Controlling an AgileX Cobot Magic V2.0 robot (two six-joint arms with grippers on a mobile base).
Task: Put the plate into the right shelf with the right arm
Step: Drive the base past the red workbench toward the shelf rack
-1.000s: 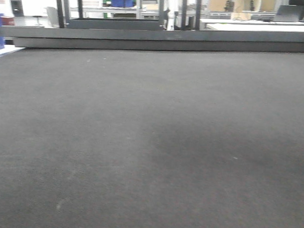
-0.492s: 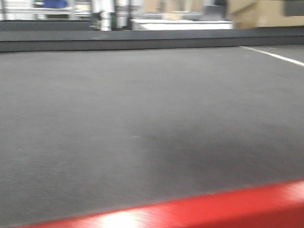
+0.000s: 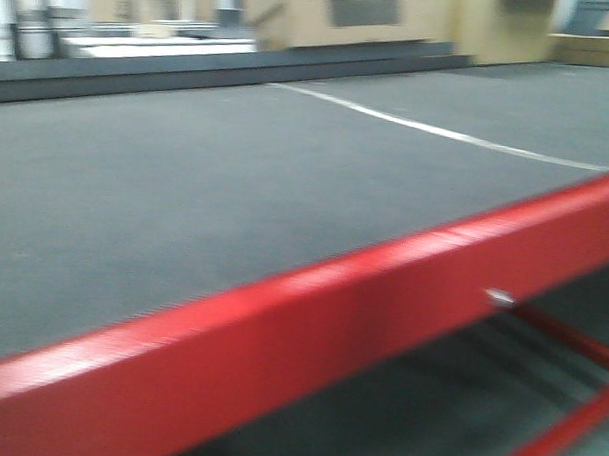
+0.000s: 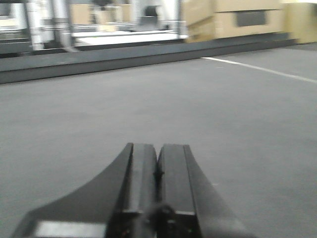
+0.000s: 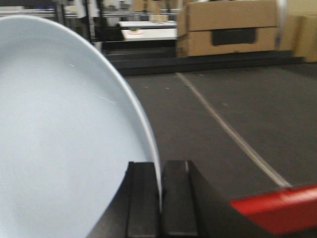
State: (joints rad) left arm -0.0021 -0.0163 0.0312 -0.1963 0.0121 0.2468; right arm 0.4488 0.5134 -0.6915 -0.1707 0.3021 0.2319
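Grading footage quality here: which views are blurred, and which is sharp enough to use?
Front view: smeared throughout, the red rail soft-edged. Left wrist view: far background streaked, the shut left gripper fairly crisp. Right wrist view: clearest, the plate rim distinct in the right gripper, though its face looks washed out.

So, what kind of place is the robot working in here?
Likely a warehouse or industrial lab: big cardboard boxes at the back, a white line marked on the grey surface, and a red metal frame.
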